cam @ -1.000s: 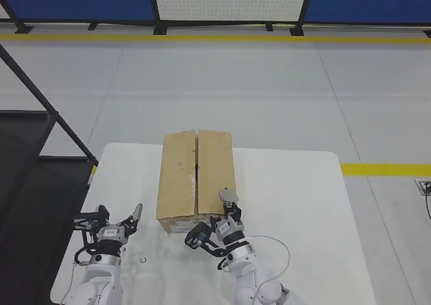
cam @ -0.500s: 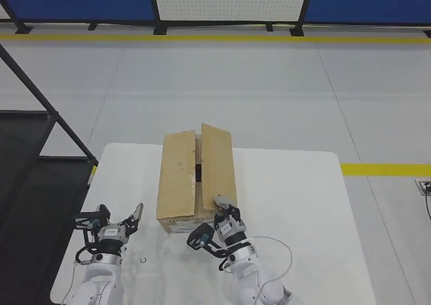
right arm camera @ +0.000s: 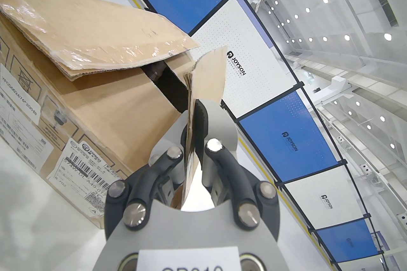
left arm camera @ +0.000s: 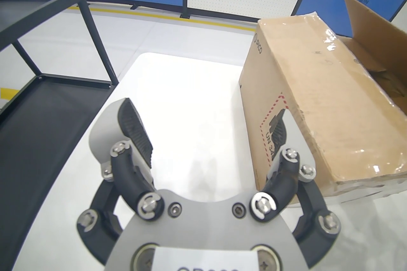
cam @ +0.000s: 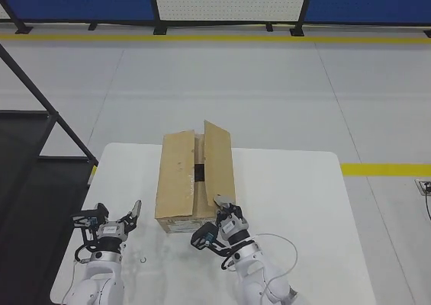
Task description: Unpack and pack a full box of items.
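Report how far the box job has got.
Done: the seam is parted and the right flap of the cardboard box stands raised. In hand: the right gripper is shut on that flap's near edge; the left gripper hangs open beside the box. Left: the left flap lies flat and the contents sit hidden inside, so all unpacking and repacking remains.

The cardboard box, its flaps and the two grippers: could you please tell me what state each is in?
Brown cardboard box: partly open, upright on the white table.
Raised top flap: tilted up, pinched at its near edge.
Other top flap: lying flat, closed.
Left gripper: open, empty.
Right gripper: shut on the raised top flap.
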